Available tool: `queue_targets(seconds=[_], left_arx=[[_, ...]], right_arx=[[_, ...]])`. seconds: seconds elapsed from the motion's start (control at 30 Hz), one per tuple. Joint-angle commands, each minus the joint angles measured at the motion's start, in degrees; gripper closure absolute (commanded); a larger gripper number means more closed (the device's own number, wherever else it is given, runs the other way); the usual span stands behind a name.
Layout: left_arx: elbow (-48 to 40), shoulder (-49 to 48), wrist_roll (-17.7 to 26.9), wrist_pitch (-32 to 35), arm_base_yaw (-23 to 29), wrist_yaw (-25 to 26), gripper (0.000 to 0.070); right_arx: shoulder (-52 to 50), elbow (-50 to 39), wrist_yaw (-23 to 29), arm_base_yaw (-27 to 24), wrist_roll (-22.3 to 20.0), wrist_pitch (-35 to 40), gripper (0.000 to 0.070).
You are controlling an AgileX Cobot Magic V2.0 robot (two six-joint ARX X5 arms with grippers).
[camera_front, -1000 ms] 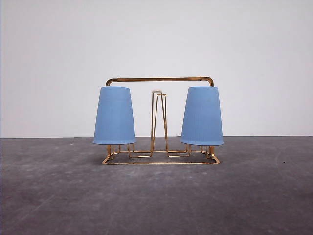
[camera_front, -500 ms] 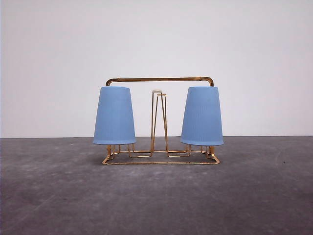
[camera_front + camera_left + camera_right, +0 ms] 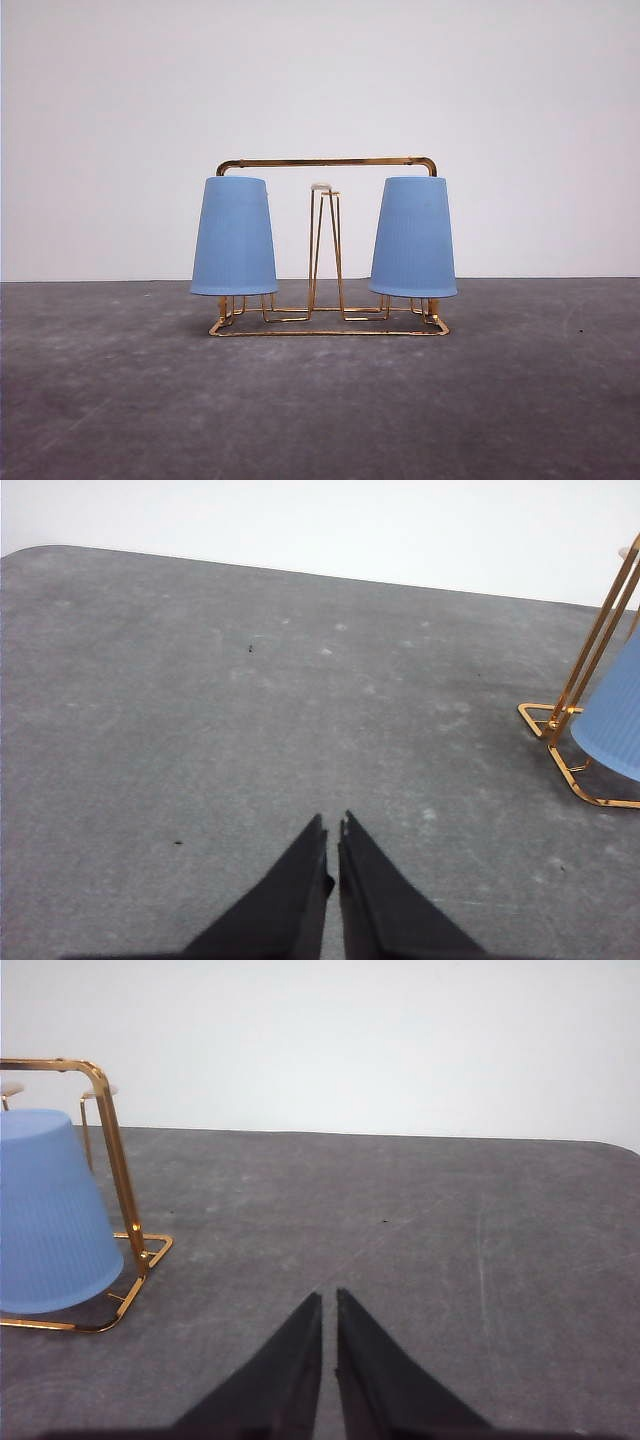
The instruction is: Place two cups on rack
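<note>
While both pairs of black tapered fingers are pressed together on nothing, the left gripper [image 3: 332, 827] and right gripper [image 3: 328, 1300] hang over the bare grey table [image 3: 320, 400]. Away from them, two light blue ribbed plastic cups [image 3: 234, 238] [image 3: 413, 239] sit upside down on the outer prongs of the gold wire rack [image 3: 326, 162], one at each end.
</note>
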Motion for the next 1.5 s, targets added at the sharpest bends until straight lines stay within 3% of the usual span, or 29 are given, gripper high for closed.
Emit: queue_targets(seconds=[0.0,1.47], left_arx=[[-0.7,0.0,-0.3,-0.3,0.0,0.0,0.0700],[-0.7,0.0,-0.3,-0.3,0.0,0.0,0.0700]], right_arx=[[0.0,-0.1,-0.1,0.0,-0.3,0.6,0.0677],[0.0,-0.1,-0.1,0.0,-0.3,0.6,0.0677]])
